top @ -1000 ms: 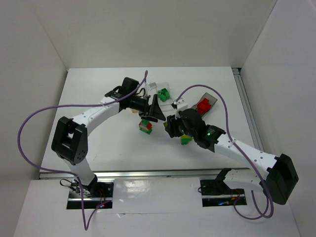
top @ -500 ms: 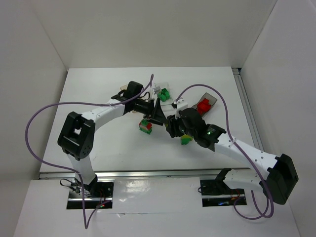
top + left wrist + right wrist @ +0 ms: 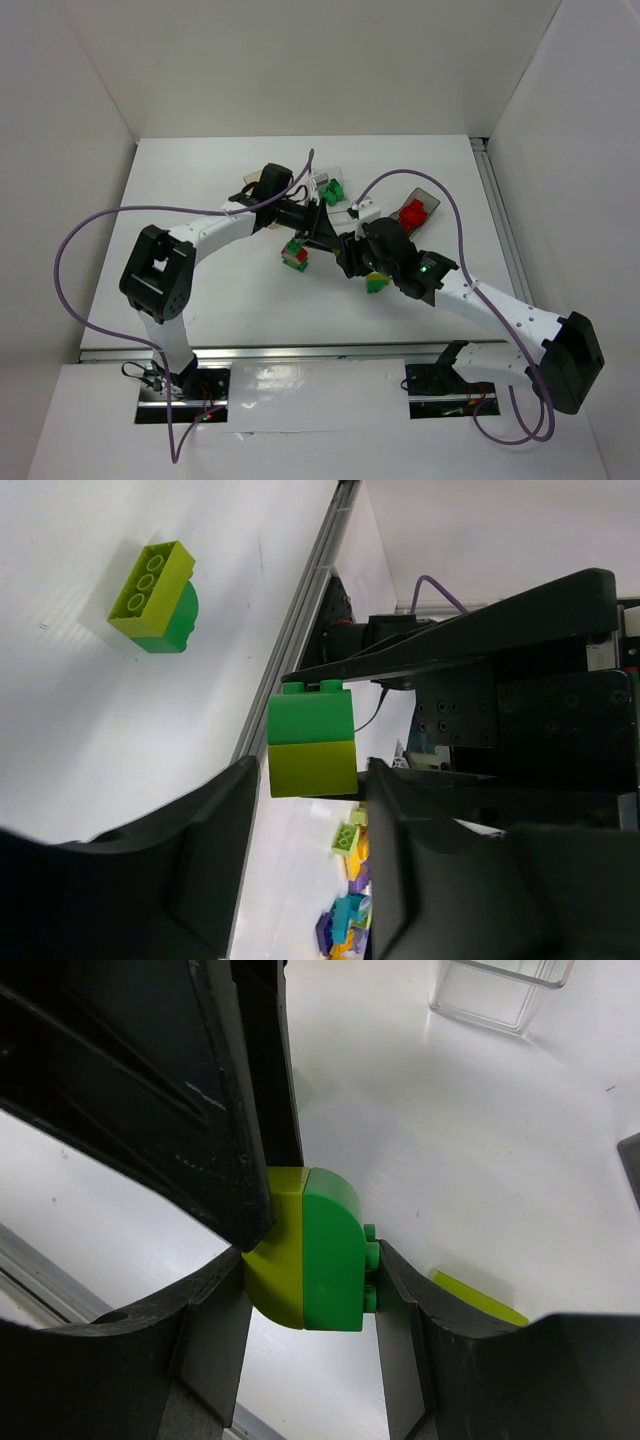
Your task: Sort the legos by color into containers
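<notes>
Where both arms meet over mid-table, a green-on-yellow stack hangs in the air, the clear bin beyond it. Right gripper clamps the stack end to end, one finger on the yellow base and the other on the green studs. Left gripper is narrow and straddles the yellow half from the opposite side, square across the stack's long axis. Thin slivers show at each flank; cannot tell if its pads bite. Left arm reaches rightward, right arm bends inward, wrists nose to nose. Likely handover: right opens, left keeps the whole stack.
</notes>
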Robot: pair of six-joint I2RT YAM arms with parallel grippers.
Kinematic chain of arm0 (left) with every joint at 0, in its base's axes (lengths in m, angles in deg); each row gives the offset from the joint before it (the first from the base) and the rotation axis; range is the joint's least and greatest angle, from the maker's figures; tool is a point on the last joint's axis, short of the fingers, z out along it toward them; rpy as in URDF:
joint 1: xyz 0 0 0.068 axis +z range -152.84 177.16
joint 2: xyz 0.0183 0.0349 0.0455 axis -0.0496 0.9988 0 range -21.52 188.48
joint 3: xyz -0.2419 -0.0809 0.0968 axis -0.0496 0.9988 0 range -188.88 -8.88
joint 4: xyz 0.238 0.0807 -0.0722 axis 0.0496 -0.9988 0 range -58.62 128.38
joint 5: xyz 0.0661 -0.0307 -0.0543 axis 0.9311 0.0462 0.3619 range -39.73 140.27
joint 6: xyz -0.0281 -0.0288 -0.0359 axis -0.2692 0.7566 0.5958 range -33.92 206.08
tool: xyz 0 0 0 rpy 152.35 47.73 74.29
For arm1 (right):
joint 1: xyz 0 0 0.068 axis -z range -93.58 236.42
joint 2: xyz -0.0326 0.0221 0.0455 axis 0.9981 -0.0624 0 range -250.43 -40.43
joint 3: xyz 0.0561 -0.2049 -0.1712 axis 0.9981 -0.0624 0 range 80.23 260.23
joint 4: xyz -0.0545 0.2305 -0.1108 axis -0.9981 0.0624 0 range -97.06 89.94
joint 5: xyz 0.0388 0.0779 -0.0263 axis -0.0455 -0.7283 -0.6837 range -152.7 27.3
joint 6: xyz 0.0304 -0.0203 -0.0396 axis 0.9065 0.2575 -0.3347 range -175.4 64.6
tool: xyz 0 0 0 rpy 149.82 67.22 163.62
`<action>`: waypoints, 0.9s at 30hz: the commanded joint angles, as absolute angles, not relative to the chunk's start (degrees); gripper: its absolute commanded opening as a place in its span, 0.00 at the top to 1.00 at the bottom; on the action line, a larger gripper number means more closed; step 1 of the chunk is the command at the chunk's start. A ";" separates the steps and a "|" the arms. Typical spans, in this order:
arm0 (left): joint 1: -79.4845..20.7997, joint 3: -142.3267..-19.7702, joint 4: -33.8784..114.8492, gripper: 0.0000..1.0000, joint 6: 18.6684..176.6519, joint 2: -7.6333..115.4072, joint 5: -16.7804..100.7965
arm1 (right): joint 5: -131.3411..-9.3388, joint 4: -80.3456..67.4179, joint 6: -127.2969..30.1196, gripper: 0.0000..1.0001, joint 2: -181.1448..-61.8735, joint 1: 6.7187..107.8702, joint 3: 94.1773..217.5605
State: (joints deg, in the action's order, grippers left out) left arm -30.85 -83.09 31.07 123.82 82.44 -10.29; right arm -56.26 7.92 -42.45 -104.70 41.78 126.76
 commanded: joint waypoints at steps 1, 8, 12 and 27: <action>-31.14 -82.97 32.85 0.41 122.82 82.98 -13.01 | -55.67 6.30 -43.01 0.68 -104.68 41.95 129.80; -31.67 -82.36 34.16 0.58 123.61 82.98 -14.15 | -55.67 6.30 -43.01 0.68 -105.20 41.95 129.81; -31.67 -82.36 34.69 0.83 123.61 82.98 -14.68 | -55.67 6.30 -43.01 0.68 -105.73 41.95 130.33; -25.96 -86.74 26.34 1.00 109.82 83.51 -21.71 | -71.49 9.15 -36.16 0.12 -96.51 49.83 131.48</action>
